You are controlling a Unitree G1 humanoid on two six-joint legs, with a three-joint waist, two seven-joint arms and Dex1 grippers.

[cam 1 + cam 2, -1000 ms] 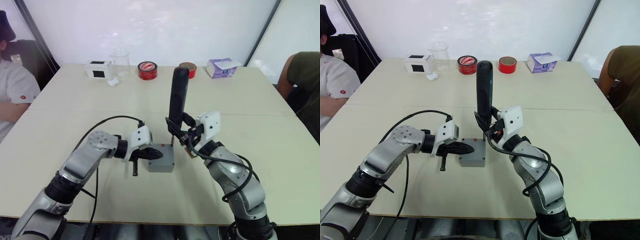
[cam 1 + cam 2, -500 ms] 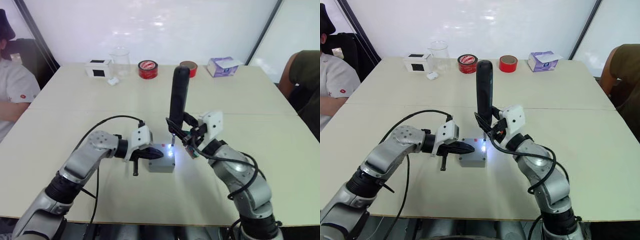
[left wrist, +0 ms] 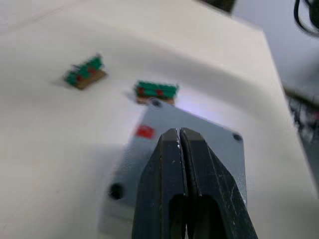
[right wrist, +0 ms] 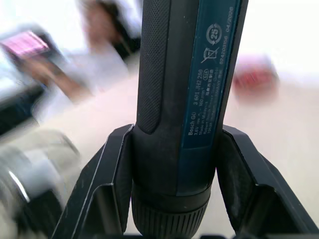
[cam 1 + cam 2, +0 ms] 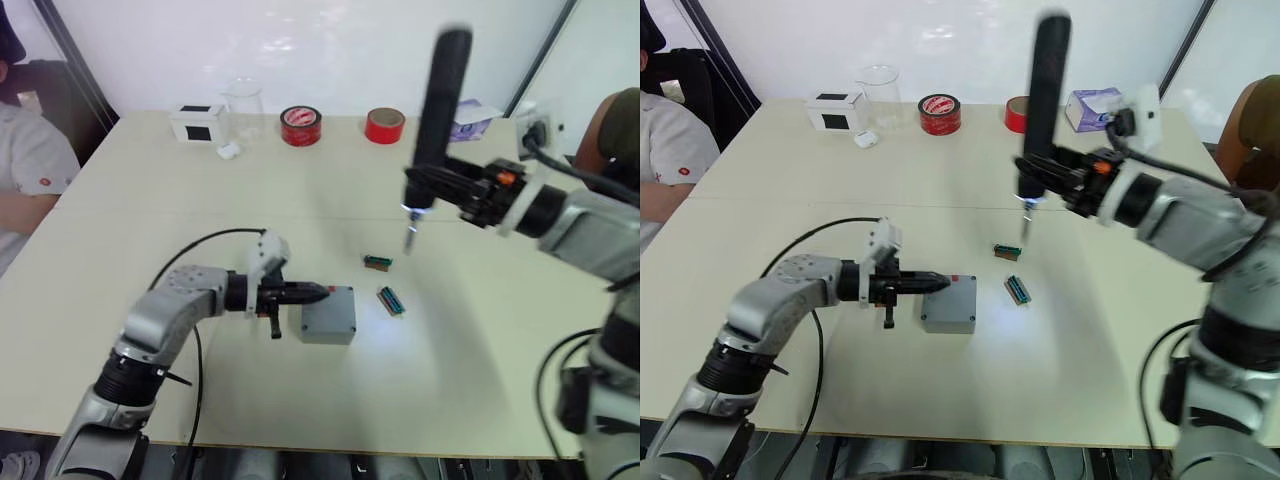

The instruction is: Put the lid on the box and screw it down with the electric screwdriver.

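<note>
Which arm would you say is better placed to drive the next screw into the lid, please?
Probably the right: its end effector already grips the electric screwdriver upright above the table. The left end effector is shut, moving just above the lid, not steadying it.

I see the electric screwdriver [image 4: 184, 99] cut off at top and bottom of the right wrist frame; behind it everything blurs. My left end effector [image 3: 182, 149] hides part of the lid [image 3: 209, 134].
</note>
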